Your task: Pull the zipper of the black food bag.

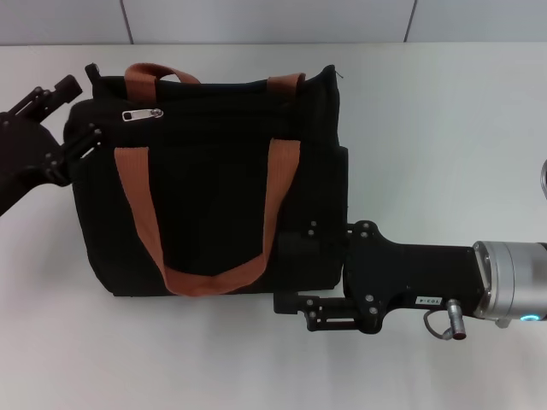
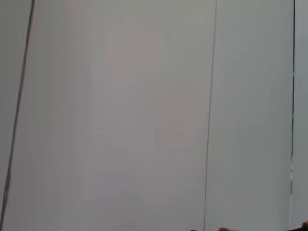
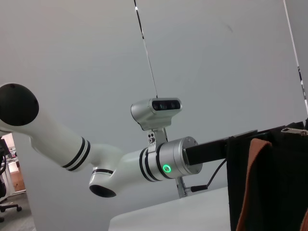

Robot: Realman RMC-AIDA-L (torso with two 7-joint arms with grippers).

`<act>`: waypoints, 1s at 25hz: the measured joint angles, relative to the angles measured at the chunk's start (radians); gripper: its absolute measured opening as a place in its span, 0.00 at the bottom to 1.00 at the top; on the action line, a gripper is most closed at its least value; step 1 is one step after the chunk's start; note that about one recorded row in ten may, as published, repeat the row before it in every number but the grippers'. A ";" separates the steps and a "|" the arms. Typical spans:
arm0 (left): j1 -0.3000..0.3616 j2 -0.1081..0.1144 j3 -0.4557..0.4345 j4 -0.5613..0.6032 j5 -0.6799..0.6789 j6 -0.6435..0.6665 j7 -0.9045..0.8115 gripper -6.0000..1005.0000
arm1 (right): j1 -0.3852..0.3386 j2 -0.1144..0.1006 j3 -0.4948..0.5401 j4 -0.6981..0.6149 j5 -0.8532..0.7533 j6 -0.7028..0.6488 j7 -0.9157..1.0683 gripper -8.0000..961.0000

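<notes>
The black food bag [image 1: 214, 188] lies on the white table with its two rust-orange straps [image 1: 141, 213] on top. The silver zipper [image 1: 142, 114] sits near the bag's far left corner. My left gripper [image 1: 84, 109] is open at that corner, its fingers straddling the bag's left edge a little left of the zipper. My right gripper [image 1: 289, 266] is open around the bag's near right corner, one finger [image 1: 309, 232] over the fabric and one [image 1: 295, 301] just off its near edge. The right wrist view shows the bag's edge [image 3: 279, 183] and a strap [image 3: 252, 183].
The white table [image 1: 444, 128] spreads around the bag, with a pale wall [image 1: 273, 17] behind it. The right wrist view shows my left arm [image 3: 159, 163] across the scene. The left wrist view shows only pale wall panels [image 2: 144, 115].
</notes>
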 joint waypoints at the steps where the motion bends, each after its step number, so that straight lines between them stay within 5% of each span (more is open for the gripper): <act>1: 0.001 0.000 0.001 -0.001 -0.001 -0.001 0.000 0.63 | 0.000 0.000 0.000 -0.001 0.001 0.000 0.000 0.74; 9: 0.003 -0.001 0.007 -0.013 -0.001 -0.003 0.002 0.63 | 0.003 0.001 0.000 -0.003 0.002 0.001 0.000 0.74; 25: -0.013 0.000 0.010 -0.039 -0.004 0.003 -0.045 0.03 | 0.004 0.003 0.026 -0.003 0.005 0.007 0.000 0.74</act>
